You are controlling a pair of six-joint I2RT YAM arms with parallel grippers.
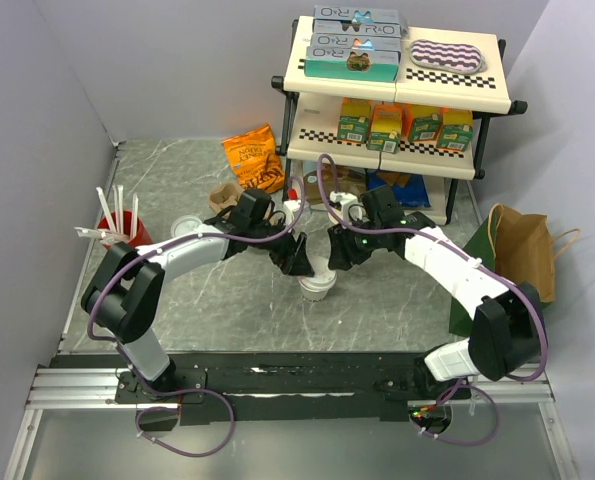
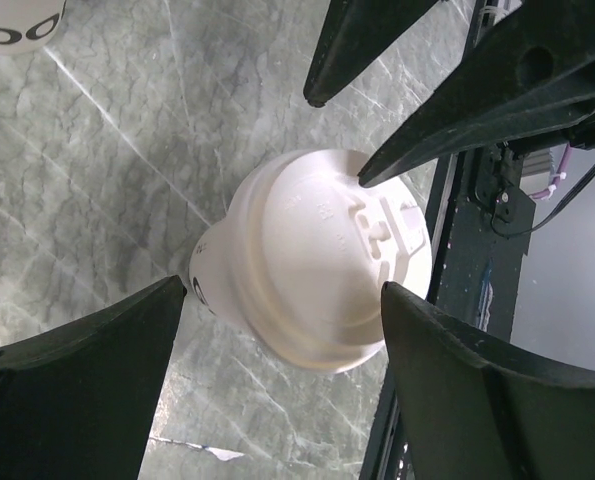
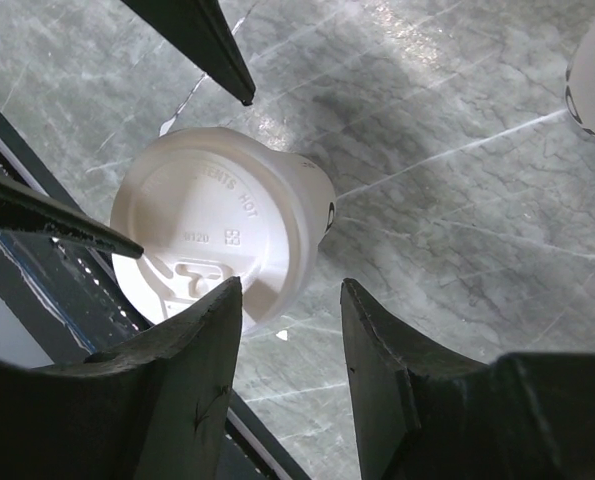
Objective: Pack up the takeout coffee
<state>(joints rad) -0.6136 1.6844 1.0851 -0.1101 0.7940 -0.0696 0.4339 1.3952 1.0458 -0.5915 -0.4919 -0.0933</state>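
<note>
The fingers of my left hand [image 2: 284,290] fill the near view, spread wide on either side of the takeout coffee [image 2: 312,275] and gripping nothing. The cup stands capped and upright mid-tabletop [image 3: 457,150], between both hands. My right hand [image 3: 292,290] is part-open and empty, one finger [image 3: 177,380] overlapping the rim of the lid [image 3: 212,215]. I judge tipping the main risk: a lopsided close, or that finger nudging the lid, could topple the cup or pop the lid off.

The takeout coffee's lid [image 3: 213,232] reads "HOT" — below it, "0120".
</note>
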